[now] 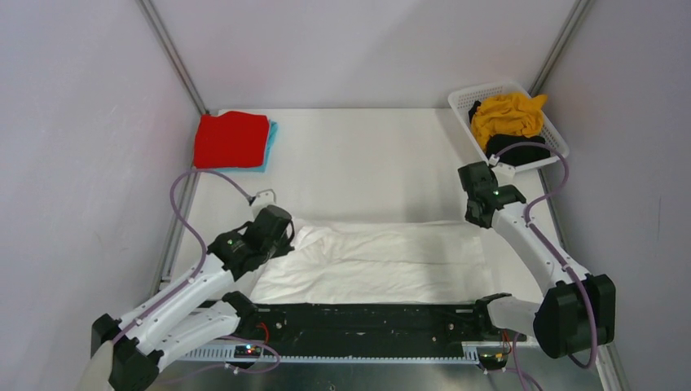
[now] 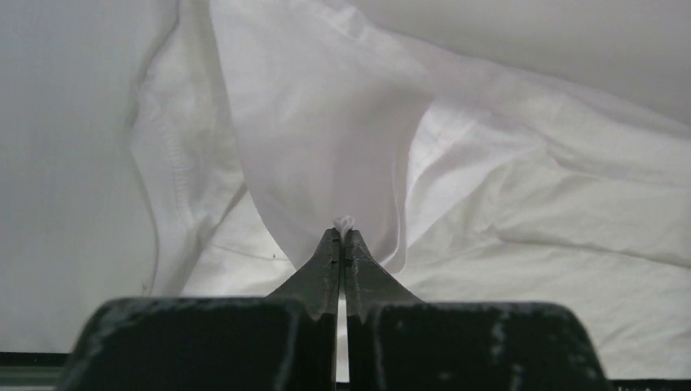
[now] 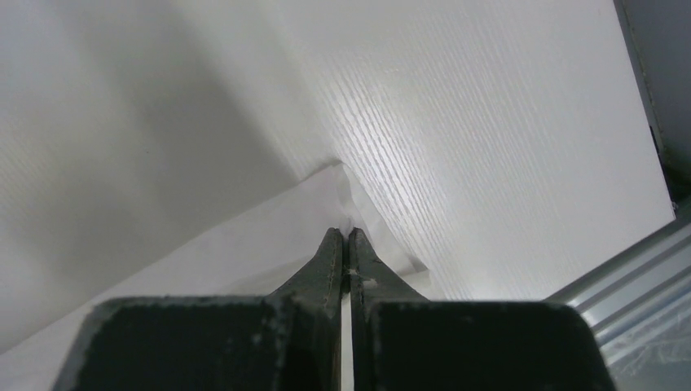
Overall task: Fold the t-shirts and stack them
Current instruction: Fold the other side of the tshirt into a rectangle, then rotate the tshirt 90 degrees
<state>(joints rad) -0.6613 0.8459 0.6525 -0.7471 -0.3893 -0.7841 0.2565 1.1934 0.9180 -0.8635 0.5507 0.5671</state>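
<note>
Top view: bright, even light from overhead and sharp focus throughout, with only soft, short shadows, and the white t-shirt (image 1: 383,261) nearly lost against the pale table (image 1: 367,163). Left wrist view: diffuse light, gentle grey shading in the cloth folds, and the body of the left gripper (image 2: 341,232) dark and blurred along the bottom edge. Right wrist view: a broad soft shadow dims the left half, glare brightens the table grain at centre right, and the base of the right gripper (image 3: 342,236) is out of focus.
</note>
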